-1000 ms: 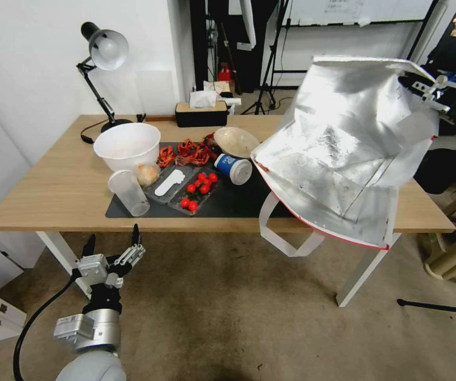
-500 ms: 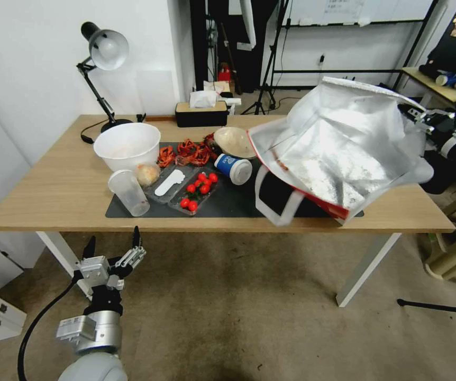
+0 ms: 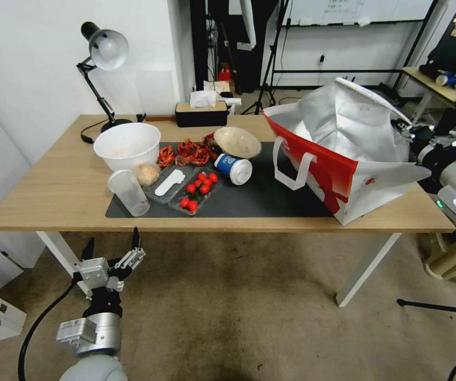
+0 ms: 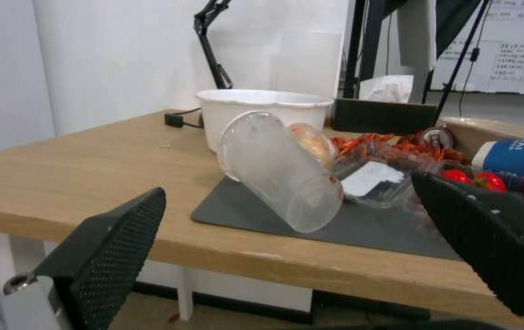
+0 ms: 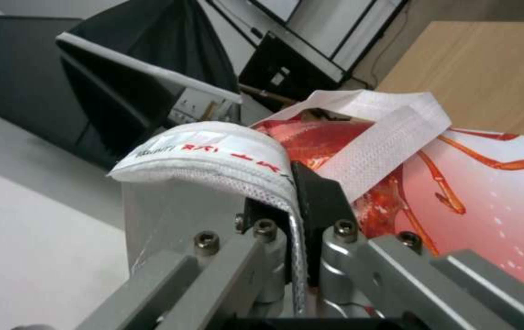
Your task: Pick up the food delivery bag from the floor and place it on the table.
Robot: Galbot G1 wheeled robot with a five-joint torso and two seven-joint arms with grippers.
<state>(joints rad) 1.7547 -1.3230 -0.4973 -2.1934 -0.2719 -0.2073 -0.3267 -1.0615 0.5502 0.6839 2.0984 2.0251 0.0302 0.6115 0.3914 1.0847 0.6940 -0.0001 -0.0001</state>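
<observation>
- Food delivery bag [image 3: 339,174] sitting on the table [image 3: 53,185] at the right end, near the front edge, one corner on the dark mat [image 3: 260,198], off the floor [image 3: 238,307] already.
- Standing roughly upright, mouth up and tipped a bit toward the back right corner; long axis running diagonally from the back edge toward the front right corner, red panel and one loop handle [image 3: 291,164] facing the table's middle.
- Right gripper [image 5: 295,220] clamped tight on the folded white top rim, at the bag's right side past the table's right end; jaws nearly closed with just the fabric between.
- Probably light and floppy: thin paper plus crinkly foil, sides bulging, so likely to sag or tip once let go. Looks empty, can't confirm.
- Best hold looks like the rim or the loop handles, not the slick side panels.
- Left gripper [image 3: 112,248] parked at about tabletop height in front of the table's left part, fingers spread wide, holding nothing.
- White bowl [image 3: 127,144], cup [image 3: 128,191] and tomatoes [image 3: 196,189] well apart from the bag.
</observation>
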